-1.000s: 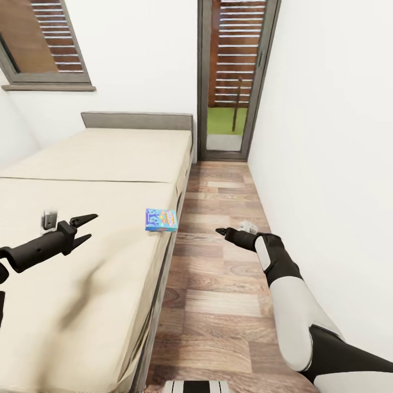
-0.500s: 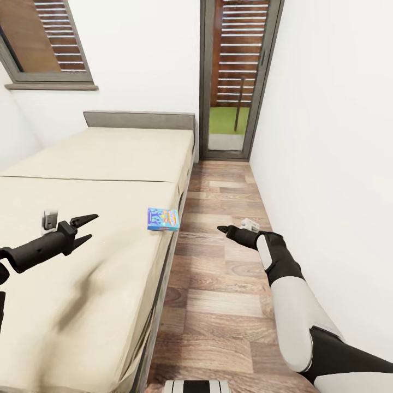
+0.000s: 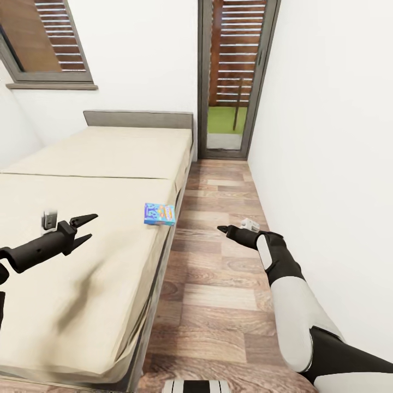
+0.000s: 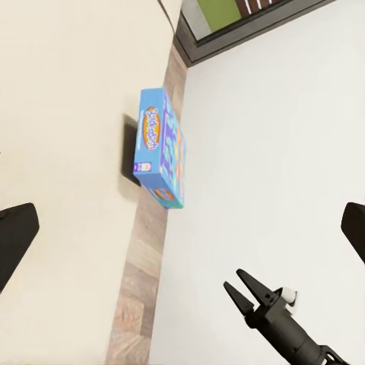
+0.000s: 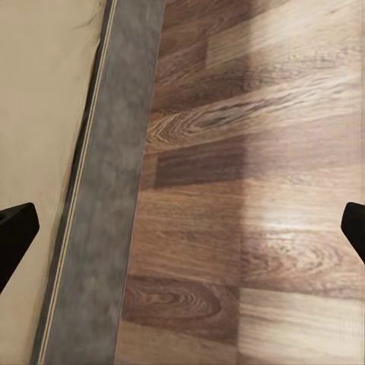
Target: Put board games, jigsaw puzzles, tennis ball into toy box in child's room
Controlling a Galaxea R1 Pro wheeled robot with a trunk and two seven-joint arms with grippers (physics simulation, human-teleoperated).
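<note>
Spread and empty, both grippers: left (image 3: 84,228), right (image 3: 222,230). One game (image 3: 159,214) unpicked on bed (image 3: 82,256); toy box unseen, boxing pending.

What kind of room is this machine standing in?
Most likely a bedroom: a bed with a beige mattress fills one side, a colourful board game box lies at its edge, and a glass door opens outdoors.

Beige bed (image 3: 93,164) with grey headboard (image 3: 136,118) on the left, wood floor (image 3: 218,284) beside it, glass door (image 3: 236,76) at the far end, shuttered window (image 3: 43,41) above, white wall (image 3: 327,136) right.
</note>
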